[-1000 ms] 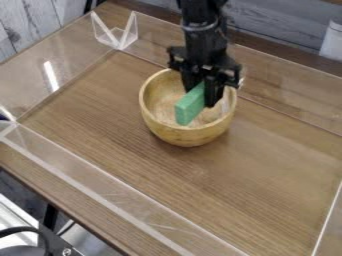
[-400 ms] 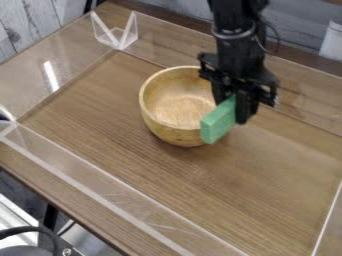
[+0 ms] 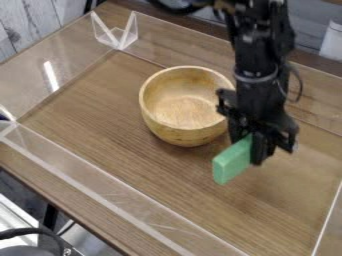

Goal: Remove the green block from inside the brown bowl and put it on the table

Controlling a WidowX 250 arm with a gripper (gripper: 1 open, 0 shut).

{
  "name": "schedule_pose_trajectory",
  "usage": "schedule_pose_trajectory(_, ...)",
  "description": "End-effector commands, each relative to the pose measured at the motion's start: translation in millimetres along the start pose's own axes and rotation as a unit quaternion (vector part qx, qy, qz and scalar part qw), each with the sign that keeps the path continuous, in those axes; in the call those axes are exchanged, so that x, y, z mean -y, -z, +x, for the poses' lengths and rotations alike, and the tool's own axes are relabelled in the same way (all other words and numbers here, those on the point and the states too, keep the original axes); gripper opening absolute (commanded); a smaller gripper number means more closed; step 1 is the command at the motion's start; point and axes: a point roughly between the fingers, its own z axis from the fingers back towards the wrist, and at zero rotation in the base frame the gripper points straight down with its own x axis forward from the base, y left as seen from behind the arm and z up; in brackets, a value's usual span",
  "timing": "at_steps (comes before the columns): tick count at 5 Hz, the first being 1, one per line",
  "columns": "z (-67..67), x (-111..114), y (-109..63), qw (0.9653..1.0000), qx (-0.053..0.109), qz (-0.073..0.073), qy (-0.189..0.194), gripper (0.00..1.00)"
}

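Observation:
The green block (image 3: pixel 233 163) hangs tilted in my gripper (image 3: pixel 263 140), whose black fingers are shut on its upper end. It is outside the brown bowl (image 3: pixel 183 104), to the bowl's lower right, with its lower end just above or at the table (image 3: pixel 120 170); I cannot tell whether it touches. The bowl is round and light tan, and its pale inside holds nothing. My arm comes down from the top of the view and points straight down.
Low clear acrylic walls (image 3: pixel 147 215) edge the tabletop at the front, the left and the right. A clear acrylic piece (image 3: pixel 115 32) stands at the back left corner.
My gripper has carried the green block out of the bowl, moving right and toward the front of the table and sinking lower. The bowl has stayed in place and is now empty.

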Motion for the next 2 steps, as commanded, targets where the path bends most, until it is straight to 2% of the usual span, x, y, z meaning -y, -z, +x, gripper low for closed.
schedule_pose_trajectory(1, -2.7, 8, 11.0, 0.9999, 0.002, -0.002, 0.013, 0.00)
schedule_pose_trajectory(2, -3.9, 7, 27.8, 0.9999, -0.005, -0.002, 0.013, 0.00)
